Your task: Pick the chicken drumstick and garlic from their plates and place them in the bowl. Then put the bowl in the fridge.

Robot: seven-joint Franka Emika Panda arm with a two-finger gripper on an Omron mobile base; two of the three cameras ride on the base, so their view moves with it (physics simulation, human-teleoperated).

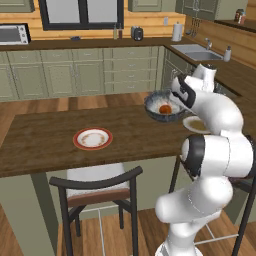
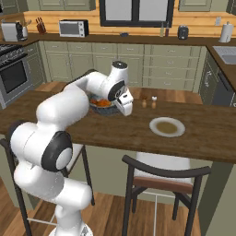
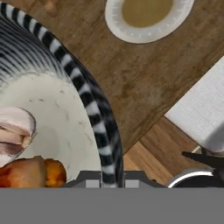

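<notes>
Item: bowl (image 3: 103, 131), held above the bench (image 1: 45, 145); my gripper (image 3: 109, 180) is clamped on its rim. Contents: chicken drumstick (image 3: 30, 173), garlic (image 3: 15, 131). Handling: I'd carry it level and slowly toward the fridge, to avoid tipping.

— What sits near the counter's (image 2: 115, 133) right end?
— A white plate (image 2: 167, 126) with a tan centre, perhaps sauce. Two small shakers (image 2: 149, 103) at the far edge; a chair (image 2: 162, 179) below.
</notes>
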